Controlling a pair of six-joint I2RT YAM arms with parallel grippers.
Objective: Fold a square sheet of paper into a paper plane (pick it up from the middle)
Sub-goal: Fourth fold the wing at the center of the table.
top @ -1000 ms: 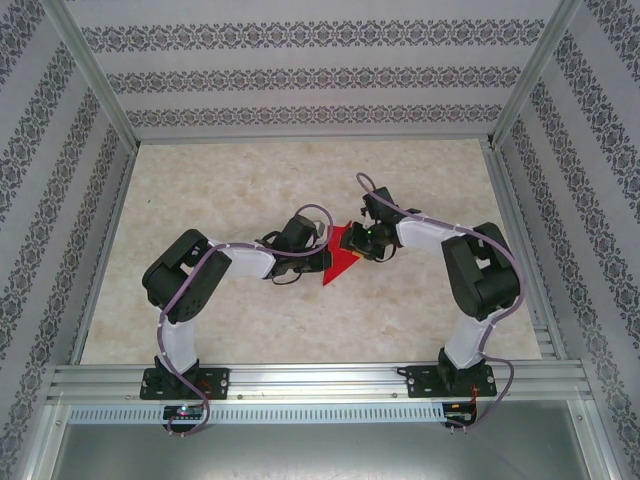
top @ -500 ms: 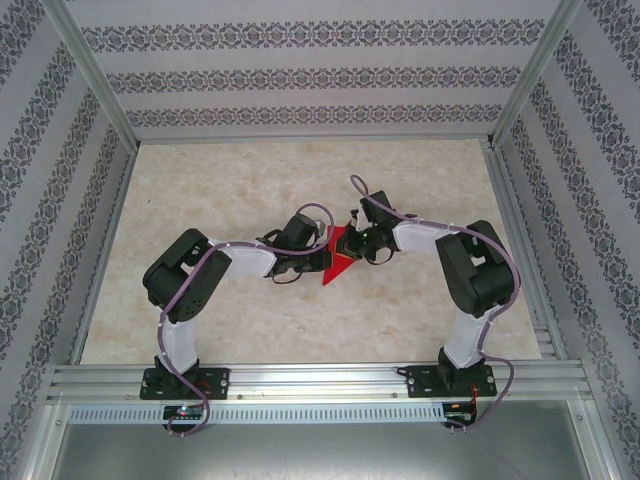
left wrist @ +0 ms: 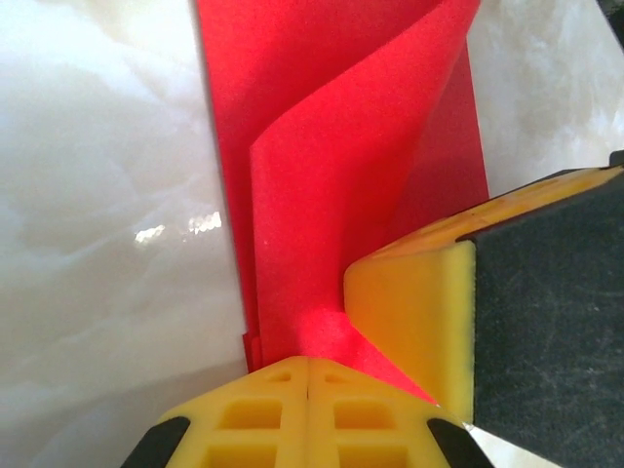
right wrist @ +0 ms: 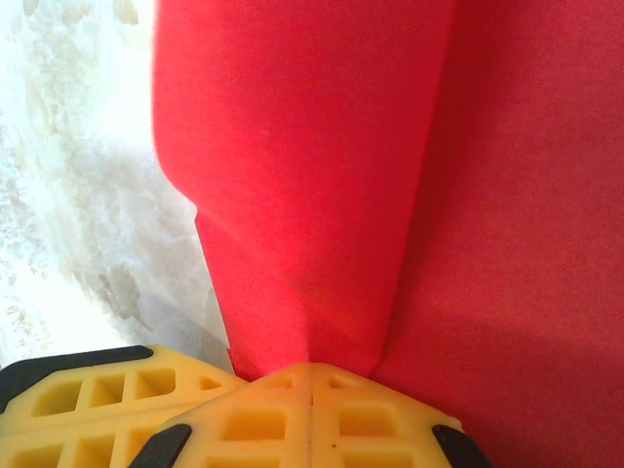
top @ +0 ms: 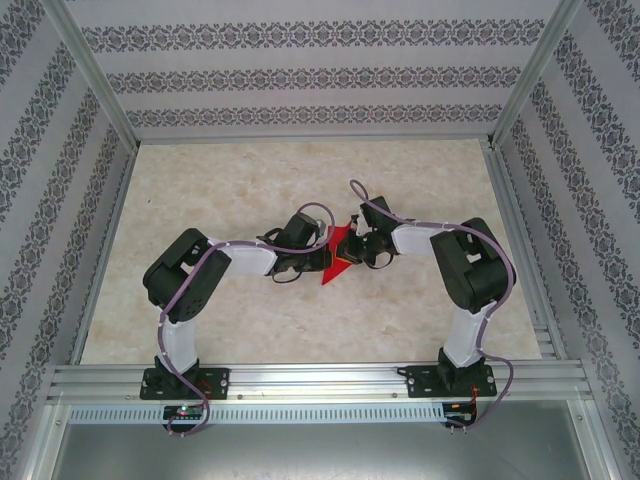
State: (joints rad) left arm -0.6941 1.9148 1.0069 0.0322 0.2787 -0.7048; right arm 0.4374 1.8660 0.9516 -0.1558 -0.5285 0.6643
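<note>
- The square sheet of paper (top: 335, 262) is sat about the middle of the table (top: 200, 180), well away from every edge and corner, bent up rather than lying flat.
- The left tool (left wrist: 308, 363) is clamped shut on the red paper. A curled flap can be seen rising from the pinch in the left wrist view.
- The right tool (right wrist: 310, 369) is likewise closed tight on the paper, its fingers parked just beside the left ones.
- Step in hand, as judged: a fold is being set up between the two pinches (the flap looks curved there, not creased).
- To get it done well, both pinches should be moved together so nothing gets torn or twisted. The flap's edge should also be lined up with the layer below before anything is flattened.
- Slip should be watched for, since thin paper is easily pulled out of a pinch.
</note>
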